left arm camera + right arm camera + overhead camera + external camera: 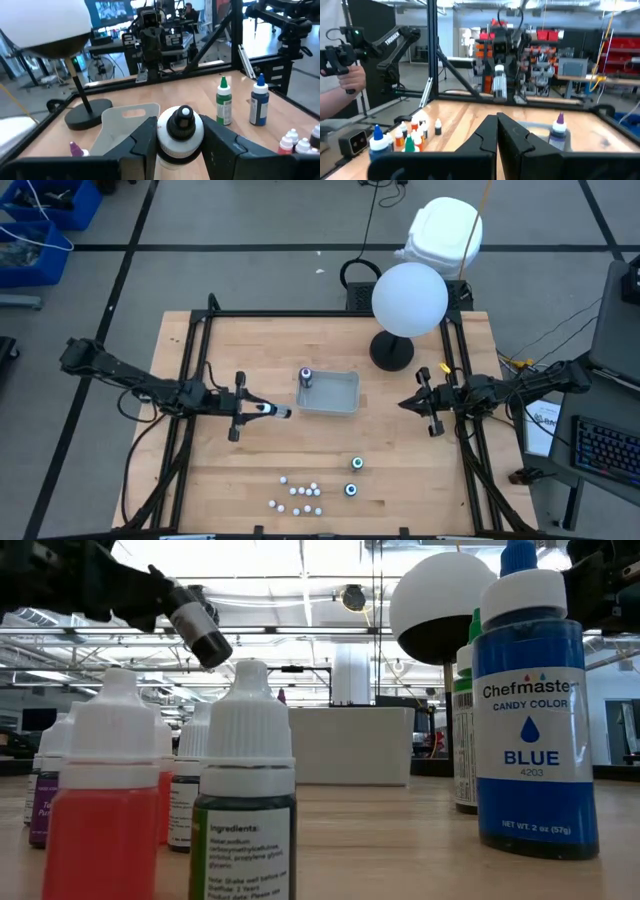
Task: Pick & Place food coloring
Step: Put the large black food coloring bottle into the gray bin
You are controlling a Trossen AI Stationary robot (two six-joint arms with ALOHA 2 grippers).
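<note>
carrying a dye bottle toward the tray

holding a dark bottle [181, 131] with a pale label and a black-tipped white cap sideways between its fingers, the left gripper [262, 410] sits left of centre in the overhead picture, just left of the grey tray [340, 392]. one purple-topped bottle [306, 376] already stands in the tray's upper left corner. two larger bottles [356, 465] and a cluster of small droppers [300, 495] wait near the lower middle of the frame. the right gripper [416, 402], fingers pressed together and empty, waits right of the tray. the bottles look light, rigid plastic with smooth, likely slippery sides; gripping across the round body below the cap seems safest, since squeezing hard could pop one loose or tip its neighbours.
</note>
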